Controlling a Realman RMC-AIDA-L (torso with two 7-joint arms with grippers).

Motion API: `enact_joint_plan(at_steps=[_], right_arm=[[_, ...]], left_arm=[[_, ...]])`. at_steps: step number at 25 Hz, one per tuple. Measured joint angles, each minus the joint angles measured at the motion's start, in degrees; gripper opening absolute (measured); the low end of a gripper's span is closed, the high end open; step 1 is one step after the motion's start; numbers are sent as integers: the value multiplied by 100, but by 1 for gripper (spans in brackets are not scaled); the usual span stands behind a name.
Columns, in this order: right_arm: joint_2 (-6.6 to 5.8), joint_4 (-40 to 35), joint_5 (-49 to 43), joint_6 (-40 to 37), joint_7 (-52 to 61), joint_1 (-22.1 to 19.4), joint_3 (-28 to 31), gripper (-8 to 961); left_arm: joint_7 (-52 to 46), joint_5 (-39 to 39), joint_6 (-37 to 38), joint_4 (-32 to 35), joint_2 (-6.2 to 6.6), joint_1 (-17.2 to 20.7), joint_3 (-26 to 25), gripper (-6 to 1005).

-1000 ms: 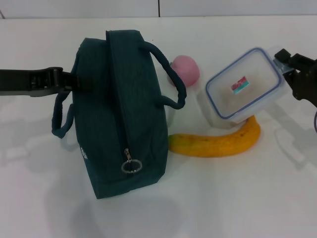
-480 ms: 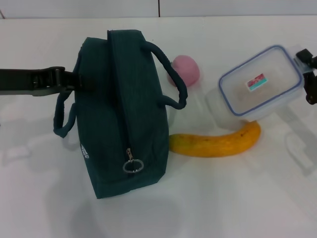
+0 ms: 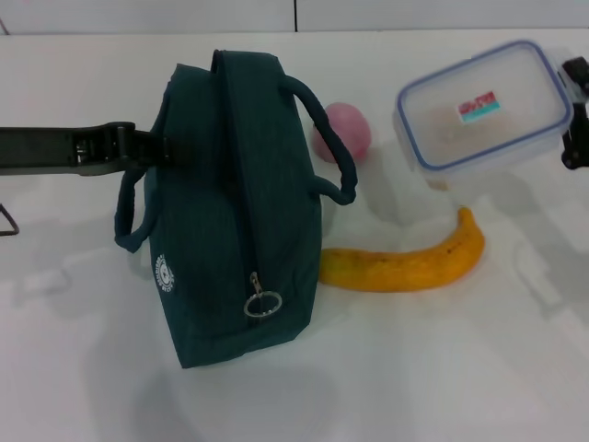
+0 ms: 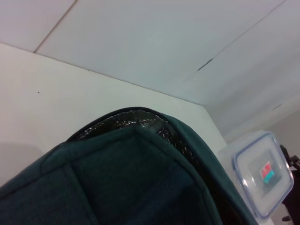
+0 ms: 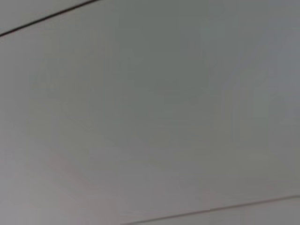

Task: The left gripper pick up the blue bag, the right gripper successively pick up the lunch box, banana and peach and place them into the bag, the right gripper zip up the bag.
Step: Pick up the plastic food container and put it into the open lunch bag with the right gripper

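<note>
The blue bag (image 3: 235, 198) stands upright at the centre left of the head view, its zipper pull (image 3: 262, 302) toward the front. My left gripper (image 3: 158, 150) reaches in from the left and is shut on the bag's side by a handle. The clear lunch box (image 3: 492, 103) with a blue rim hangs above the table at the right, and my right gripper (image 3: 571, 115) is shut on its right end. The banana (image 3: 405, 264) lies on the table below it. The pink peach (image 3: 343, 131) sits behind the bag's right handle. The left wrist view shows the bag's top (image 4: 117, 173) and the lunch box (image 4: 262, 172).
The white table (image 3: 414, 368) spreads all around. A thin black cable (image 3: 7, 221) pokes in at the left edge. The right wrist view shows only a pale flat surface with seam lines.
The lunch box has risen off the table and moved back and to the right, uncovering the banana's tip. The bag has shifted a little to the right with the left gripper.
</note>
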Motion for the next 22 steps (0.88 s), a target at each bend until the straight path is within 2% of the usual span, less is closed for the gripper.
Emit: enact_joint_plan(at_steps=[6, 15, 18, 22], right_arm=[[0, 150, -18, -242, 58, 369, 138, 97], [0, 319, -233, -336, 42, 1252, 219, 97], [0, 356, -649, -293, 11, 1530, 615, 97], [0, 381, -1647, -38, -33, 1827, 1482, 98]], left_arm=[[43, -136, 9, -3, -5, -3, 35, 45], [46, -138, 51, -3, -5, -26, 53, 45], [46, -139, 72, -4, -8, -40, 58, 45], [46, -139, 75, -12, -19, -44, 114, 45]])
